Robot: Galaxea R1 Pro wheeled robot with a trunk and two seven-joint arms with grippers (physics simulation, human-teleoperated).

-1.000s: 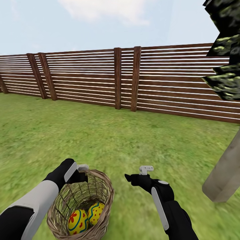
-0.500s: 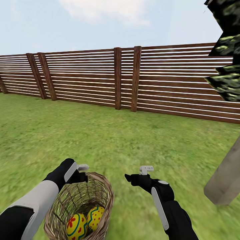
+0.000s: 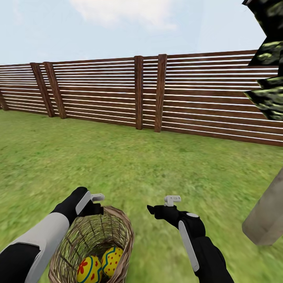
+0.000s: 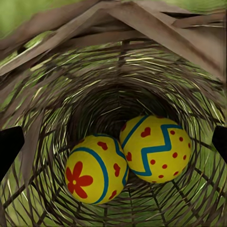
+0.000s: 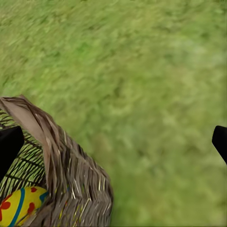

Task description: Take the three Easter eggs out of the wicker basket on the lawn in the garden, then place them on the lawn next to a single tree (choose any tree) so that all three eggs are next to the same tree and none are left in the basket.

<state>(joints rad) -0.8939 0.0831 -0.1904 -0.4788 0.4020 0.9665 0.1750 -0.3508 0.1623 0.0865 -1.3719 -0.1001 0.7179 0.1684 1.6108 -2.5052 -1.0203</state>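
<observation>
We're over the lawn (image 3: 129, 165) with the basket (image 3: 118, 232) at seven o'clock in our head view, low and just left of centre. It is a deep round weave of open brown twigs, grass showing green through the gaps, its rim thick and pale.

Down in its bottom we see two glossy yellow eggs lying touching. The flower egg (image 4: 96, 168) wears a red flower, a blue band and red hearts; the zigzag egg (image 4: 156, 148) at its two o'clock in the left wrist view carries a blue zigzag, a red heart and small red dots. From the head view the flower egg (image 3: 88, 269) sits at nine o'clock of the zigzag egg (image 3: 111, 259). We can't make out a third egg.

Our left pincer (image 3: 97, 199) is at the basket's far rim, at its eleven o'clock; its dark fingertips (image 4: 9, 144) sit at the two edges of the wrist view, spread wide, with the basket mouth between them.

Our right pincer (image 3: 167, 202) hangs over bare grass at three o'clock of the basket, apart from it, spread wide too, nothing held.

The tree (image 3: 269, 218), a thick pale trunk, stands at four o'clock, dark blotched foliage (image 3: 271, 59) at one o'clock. The slatted brown fence (image 3: 157, 94) runs across at twelve.
</observation>
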